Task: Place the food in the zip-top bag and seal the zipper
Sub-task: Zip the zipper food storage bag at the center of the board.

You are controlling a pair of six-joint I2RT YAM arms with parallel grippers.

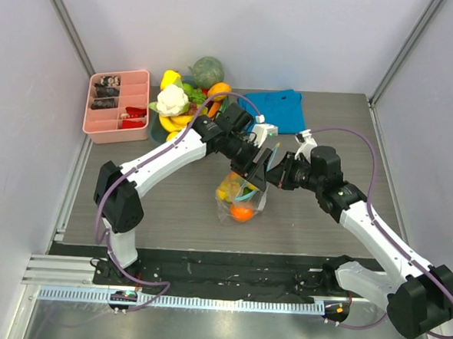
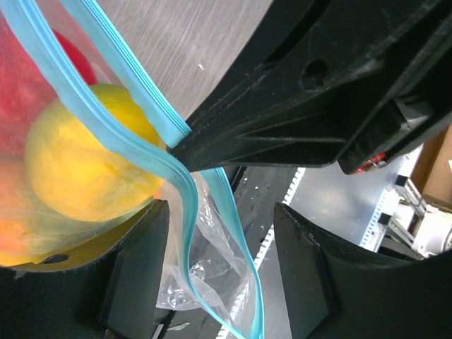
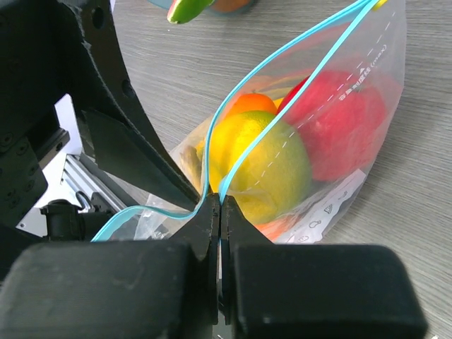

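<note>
The clear zip-top bag (image 1: 240, 199) hangs just above the table mid-scene, holding a yellow lemon (image 3: 261, 162), a red apple (image 3: 342, 127) and an orange (image 1: 242, 212). Its blue-teal zipper (image 3: 282, 85) stands apart along most of the mouth. My right gripper (image 3: 220, 208) is shut on the zipper strip partway along the mouth. My left gripper (image 2: 222, 275) is right beside it with its fingers (image 2: 134, 275) apart; the loose zipper (image 2: 187, 233) and a corner of the bag hang between them, and neither finger clamps it. In the top view both grippers (image 1: 255, 171) (image 1: 275, 172) meet over the bag's top.
At the back lie a white cauliflower (image 1: 171, 99), a yellow banana bunch (image 1: 174, 122), a green squash (image 1: 207, 71) and other toy produce. A pink compartment tray (image 1: 115, 124) stands at the back left. A folded blue cloth (image 1: 280, 110) lies at the back right.
</note>
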